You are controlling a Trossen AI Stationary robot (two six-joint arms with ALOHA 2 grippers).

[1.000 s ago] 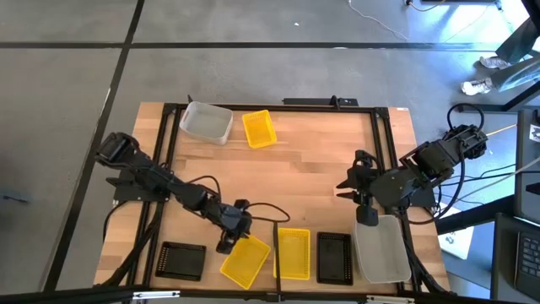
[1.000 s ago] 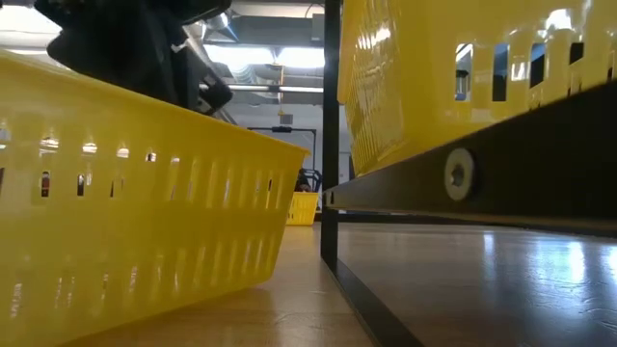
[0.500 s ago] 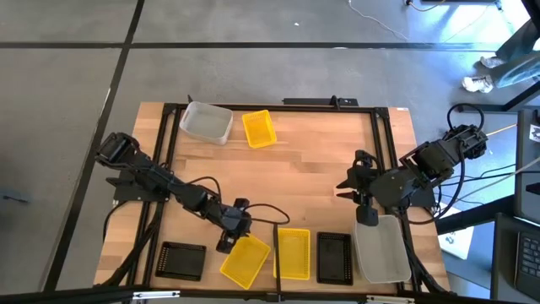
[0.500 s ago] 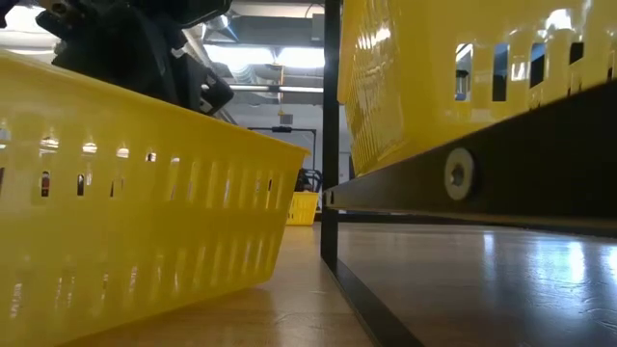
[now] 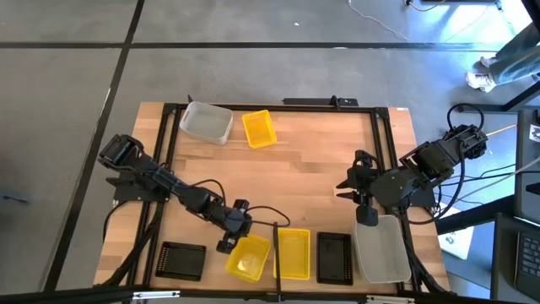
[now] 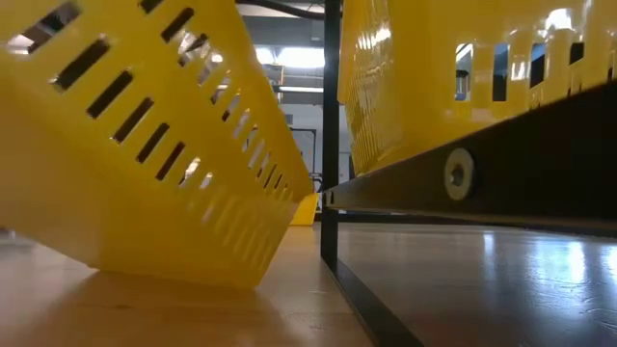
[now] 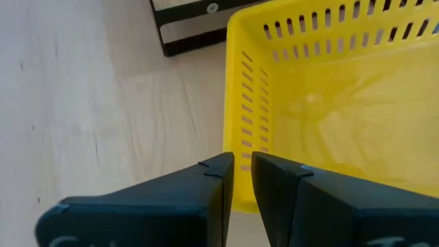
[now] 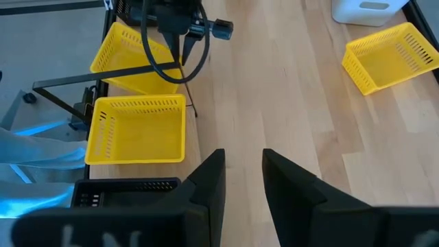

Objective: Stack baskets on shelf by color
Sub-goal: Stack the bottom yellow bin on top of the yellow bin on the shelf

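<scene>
The left hand (image 5: 229, 237), low centre of the high view, is at the tilted yellow basket's (image 5: 248, 257) thin rim, fingers slightly open, not gripping it; the right hand (image 5: 358, 189) waits apart at right.

The left gripper (image 5: 236, 239) was extended low, fingers slightly open; the right gripper (image 5: 348, 184) hovered, fingers parted.

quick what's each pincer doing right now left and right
Left pincer: slightly open at the wall of the tilted yellow slotted plastic basket near the table's front edge.
Right pincer: open, holding nothing, hovering over the right side of the wooden table.
</scene>
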